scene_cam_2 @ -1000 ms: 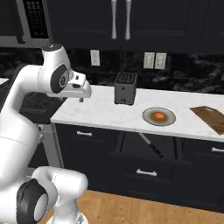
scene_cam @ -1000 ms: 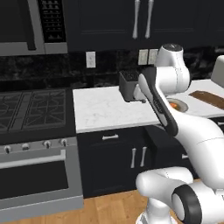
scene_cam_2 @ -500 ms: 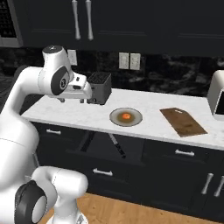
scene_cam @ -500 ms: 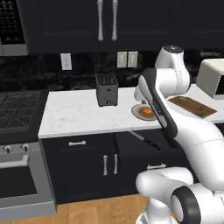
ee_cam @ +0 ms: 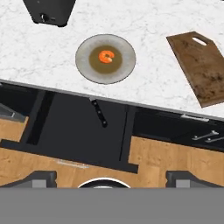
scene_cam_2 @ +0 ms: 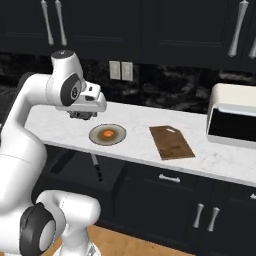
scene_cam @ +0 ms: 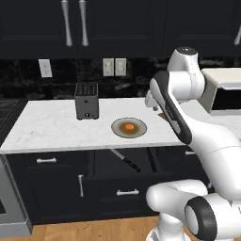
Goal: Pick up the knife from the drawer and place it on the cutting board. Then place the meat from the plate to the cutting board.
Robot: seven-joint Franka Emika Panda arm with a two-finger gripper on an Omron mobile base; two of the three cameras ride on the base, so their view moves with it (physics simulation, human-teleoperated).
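Fingers: my gripper [scene_cam_2: 80,115] hangs high above the tabletop [ee_cam: 157,87], its two tips spread wide, holding nothing.

Knife [ee_cam: 99,113]: lies well below my fingers, in the open drawer [ee_cam: 65,131] under the near edge of the tabletop. From the hand view it sits near the drawer's far right part, just beneath the plate [ee_cam: 83,65]. Long axis runs roughly far-to-near with a slight slant; the pale blade points far, toward the tabletop edge, the dark handle points near, toward me. Judged: I must descend a long way and set my fingers across the handle, not along it.

Meat [ee_cam: 105,56]: small orange-red lump at the middle of the plate, untouched.

Cutting board [ee_cam: 199,70]: brown, bare, on the tabletop well to the right of the plate, long axis far-to-near.

Toaster [scene_cam: 86,100]: dark, to the left of the plate, farther back.
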